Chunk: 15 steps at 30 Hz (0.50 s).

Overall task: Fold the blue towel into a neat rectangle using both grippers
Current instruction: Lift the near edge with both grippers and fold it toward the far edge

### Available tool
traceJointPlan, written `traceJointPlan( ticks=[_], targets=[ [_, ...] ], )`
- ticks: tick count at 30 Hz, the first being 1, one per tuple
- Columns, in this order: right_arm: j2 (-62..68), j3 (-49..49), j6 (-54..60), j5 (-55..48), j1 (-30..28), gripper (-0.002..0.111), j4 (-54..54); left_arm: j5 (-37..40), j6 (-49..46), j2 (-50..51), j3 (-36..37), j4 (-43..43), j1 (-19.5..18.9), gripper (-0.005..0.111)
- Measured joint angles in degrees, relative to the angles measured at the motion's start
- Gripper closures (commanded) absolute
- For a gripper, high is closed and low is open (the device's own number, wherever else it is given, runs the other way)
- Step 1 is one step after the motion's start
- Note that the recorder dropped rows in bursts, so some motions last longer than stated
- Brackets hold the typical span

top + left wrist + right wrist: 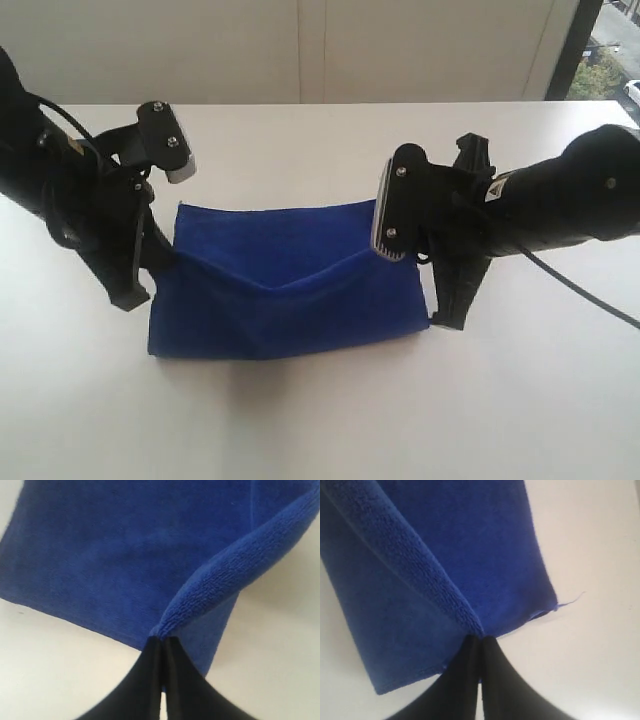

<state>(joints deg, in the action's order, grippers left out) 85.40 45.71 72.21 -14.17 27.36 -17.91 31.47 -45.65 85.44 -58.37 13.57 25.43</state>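
Note:
The blue towel point(290, 315) lies doubled on the white table point(320, 430), and the edge of its upper layer sags in a shallow V across the middle. My left gripper point(135, 298) is shut on the towel's left corner, held above the table. In the left wrist view the black fingertips point(155, 647) pinch a plush fold of the towel point(110, 555). My right gripper point(448, 320) is shut on the right corner. The right wrist view shows the gripper point(481, 637) clamping the towel point(485, 545), with a loose thread at the lower layer's corner.
The table's far edge point(330, 102) meets a pale wall. A dark window frame point(575, 45) stands at the back right. Both bulky black arms lean in over the table from the left and right sides.

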Motion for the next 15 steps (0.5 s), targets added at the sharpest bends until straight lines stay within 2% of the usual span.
traceJointPlan(
  ticks=[7, 15],
  targets=[
    [3.4, 2.9, -0.3, 6.1, 0.0, 0.108, 0.0, -6.6, 0.6, 3.9, -1.8, -1.1, -0.2, 0.107],
    [9.2, 5.7, -1.6, 12.7, 0.0, 0.108, 0.0, -14.0, 1.5, 7.7, -4.0, -1.5, -2.3, 0.107]
  ],
)
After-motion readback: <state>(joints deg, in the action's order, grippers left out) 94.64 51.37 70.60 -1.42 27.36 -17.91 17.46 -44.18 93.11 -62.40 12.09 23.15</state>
